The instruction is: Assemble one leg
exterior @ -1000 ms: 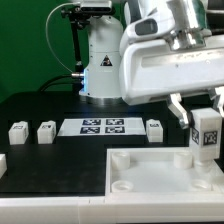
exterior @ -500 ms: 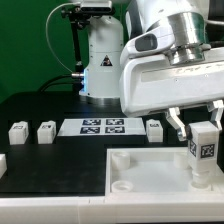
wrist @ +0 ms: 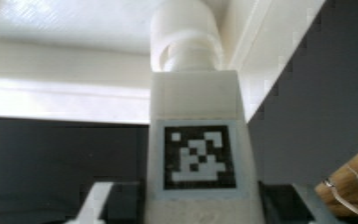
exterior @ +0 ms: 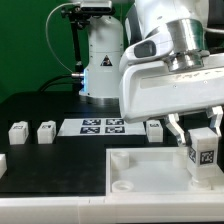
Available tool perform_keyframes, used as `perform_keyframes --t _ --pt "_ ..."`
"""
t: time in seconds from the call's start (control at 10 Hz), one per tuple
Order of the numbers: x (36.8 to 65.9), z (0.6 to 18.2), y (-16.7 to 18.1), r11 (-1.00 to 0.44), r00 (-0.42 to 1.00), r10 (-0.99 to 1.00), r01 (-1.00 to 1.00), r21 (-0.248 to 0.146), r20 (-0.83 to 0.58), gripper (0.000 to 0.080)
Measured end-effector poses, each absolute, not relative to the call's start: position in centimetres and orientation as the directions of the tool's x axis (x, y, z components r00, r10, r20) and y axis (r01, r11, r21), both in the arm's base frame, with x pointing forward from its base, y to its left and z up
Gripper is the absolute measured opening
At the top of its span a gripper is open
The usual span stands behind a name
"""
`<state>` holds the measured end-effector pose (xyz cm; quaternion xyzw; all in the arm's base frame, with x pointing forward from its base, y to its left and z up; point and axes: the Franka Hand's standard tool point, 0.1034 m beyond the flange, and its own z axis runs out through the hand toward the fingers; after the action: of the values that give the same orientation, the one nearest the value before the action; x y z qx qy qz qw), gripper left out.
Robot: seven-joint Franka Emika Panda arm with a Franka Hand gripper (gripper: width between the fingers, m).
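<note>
White plastic leg point(exterior: 204, 157), clamped upright between the fingers of the gripper point(exterior: 200, 140), which are closed on its upper part. It is at the near corner of the panel point(exterior: 140, 172) on the exterior view's right. Its foot is already down at the corner socket.

The leg's long axis is vertical. Its tag point(wrist: 197, 156) faces the exterior camera, and in the wrist view its round end point(wrist: 190, 45) points down at the panel.

The step in hand looks like seating the leg. To do it well, probably keep the leg plumb, centre the round end on the corner socket, lower slowly, and hold the grip until it seats.

Further out on the black table point(exterior: 40, 105), three other legs point(exterior: 46, 130) flank the marker board point(exterior: 105, 126).
</note>
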<state>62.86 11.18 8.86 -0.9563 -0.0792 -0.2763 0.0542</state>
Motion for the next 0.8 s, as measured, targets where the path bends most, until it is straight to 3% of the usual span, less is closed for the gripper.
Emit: perform_keyframes --t 0.6,0.7,0.8 --pt "62.81 8.06 11.29 -0.985 0.809 0.100 0.164 -0.058 0.579 0.0308" --pt "62.80 8.06 11.30 -0.985 0.809 0.101 0.164 -0.058 0.579 0.0520" --pt "62.80 8.05 11.29 -0.985 0.809 0.100 0.164 -0.058 0.579 0.0609"
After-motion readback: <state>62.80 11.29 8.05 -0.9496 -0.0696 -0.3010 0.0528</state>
